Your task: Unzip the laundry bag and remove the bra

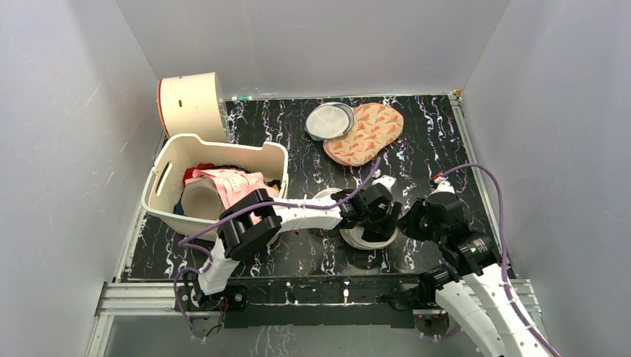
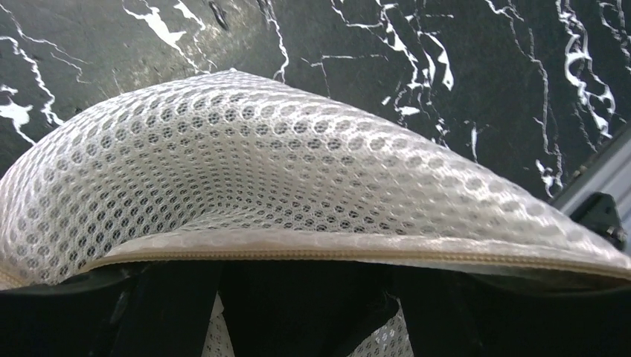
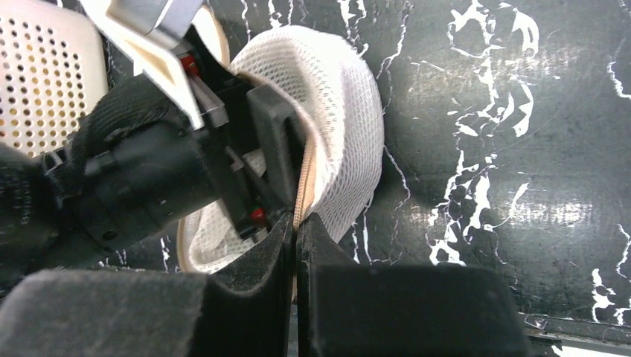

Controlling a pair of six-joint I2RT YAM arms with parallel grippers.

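— What is the right gripper [image 3: 298, 227] doing?
— Its fingers are pressed together low in its wrist view, pinching the zipper [image 3: 301, 186] edge of the laundry bag [image 3: 342, 111].
— And the left gripper [image 1: 374, 214]?
— It is closing on the bag's rim, mid-frame from overhead. The mesh dome stands tilted on the black marbled table [image 1: 298, 149].
— What lies farther out?
— A white basket [image 1: 167, 160] at left holds pink printed cloth [image 1: 232, 184]. An orange-patterned pouch [image 1: 366, 132] and a grey round pouch [image 1: 329, 120] lie at upper centre.

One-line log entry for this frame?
step: unzip | left fingers: at laundry bag rim, grip unclear | right fingers: shut on zipper
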